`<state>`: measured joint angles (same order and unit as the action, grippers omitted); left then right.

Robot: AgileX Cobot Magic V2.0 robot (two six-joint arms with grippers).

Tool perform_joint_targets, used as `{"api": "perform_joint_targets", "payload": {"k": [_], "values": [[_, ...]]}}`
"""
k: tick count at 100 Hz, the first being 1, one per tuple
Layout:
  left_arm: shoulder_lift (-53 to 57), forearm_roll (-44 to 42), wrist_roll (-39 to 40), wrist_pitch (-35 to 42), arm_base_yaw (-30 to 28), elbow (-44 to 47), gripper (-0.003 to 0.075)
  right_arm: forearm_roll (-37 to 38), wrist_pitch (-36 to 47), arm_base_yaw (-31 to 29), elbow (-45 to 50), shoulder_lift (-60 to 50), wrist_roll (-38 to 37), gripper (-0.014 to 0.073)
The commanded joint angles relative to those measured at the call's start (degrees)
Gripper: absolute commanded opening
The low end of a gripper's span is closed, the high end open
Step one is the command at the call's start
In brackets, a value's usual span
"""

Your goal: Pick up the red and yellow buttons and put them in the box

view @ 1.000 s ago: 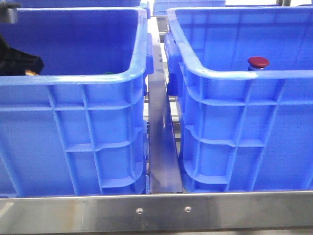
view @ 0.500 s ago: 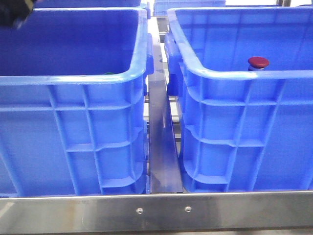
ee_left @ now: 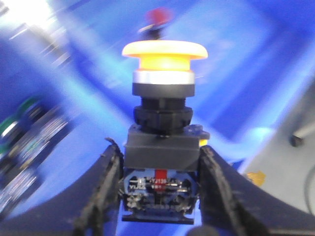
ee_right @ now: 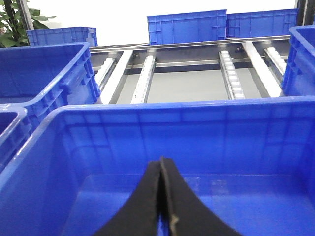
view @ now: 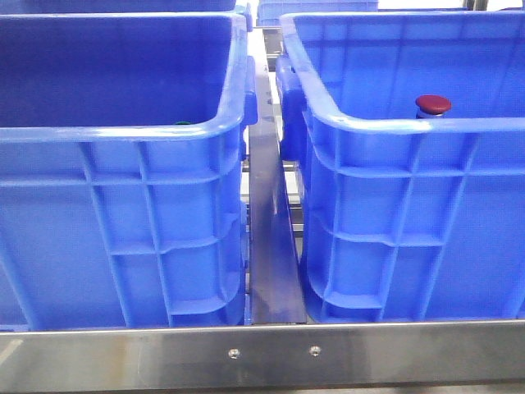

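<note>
1. Nearest the front camera runs a steel rail [view: 271, 353] with two screws, and a metal strip [view: 271, 238] leads away from it between the two crates.
2. The left blue crate [view: 123, 131] now shows only its walls and a bit of a green button from the front; the dark left arm seen at its far left a second ago, and blurred at the top corner half a second ago, has left that view.
3. The right blue crate [view: 410, 125] has not changed: the red button [view: 433, 104] sits inside it, its cap showing just over the near rim.
4. In the left wrist view, the left gripper [ee_left: 160, 196] is clamped on the black base of the yellow button [ee_left: 164, 50], cap pointing away from the fingers. The blurred background is blue, with the red button [ee_left: 158, 15] beyond and green-capped buttons [ee_left: 15, 129] off to one side.
5. The right gripper [ee_right: 162, 206] has its fingers pressed together with nothing between them, over a blue crate's [ee_right: 162, 110] interior.
6. Beyond lie roller rails [ee_right: 231, 73] and more blue crates [ee_right: 187, 27].
</note>
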<state>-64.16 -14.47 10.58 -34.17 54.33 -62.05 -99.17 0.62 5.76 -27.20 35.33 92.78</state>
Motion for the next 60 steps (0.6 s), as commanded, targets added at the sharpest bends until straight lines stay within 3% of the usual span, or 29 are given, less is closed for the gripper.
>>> {"api": "perform_joint_targets", "payload": {"k": [1, 7, 19, 26, 34, 60], "values": [[1.25, -1.86, -0.01, 5.54, 2.24, -1.67, -0.0019, -1.49, -2.08, -0.33, -1.71, -0.03, 0.57, 0.0048], [1.25, -1.86, -0.01, 5.56, 2.50, -1.67, -0.0019, -2.25, -3.50, -0.33, -1.71, -0.03, 0.57, 0.0150], [1.25, -1.86, -0.01, 5.56, 2.50, -1.67, -0.0019, -3.46, -7.89, -0.33, -1.71, -0.03, 0.57, 0.0445], [1.25, -1.86, -0.01, 5.46, 2.50, -1.67, -0.0019, -5.94, -11.88, -0.33, -1.71, -0.03, 0.52, 0.0563], [1.25, -1.86, -0.01, 5.46, 2.50, -1.67, -0.0019, -11.03, -17.76, -0.33, -1.71, 0.26, -0.23, 0.0600], [1.25, -1.86, -0.01, 5.46, 2.50, -1.67, -0.0019, -11.04, -38.74, -0.33, -4.32, 8.14, -16.68, 0.0590]]}}
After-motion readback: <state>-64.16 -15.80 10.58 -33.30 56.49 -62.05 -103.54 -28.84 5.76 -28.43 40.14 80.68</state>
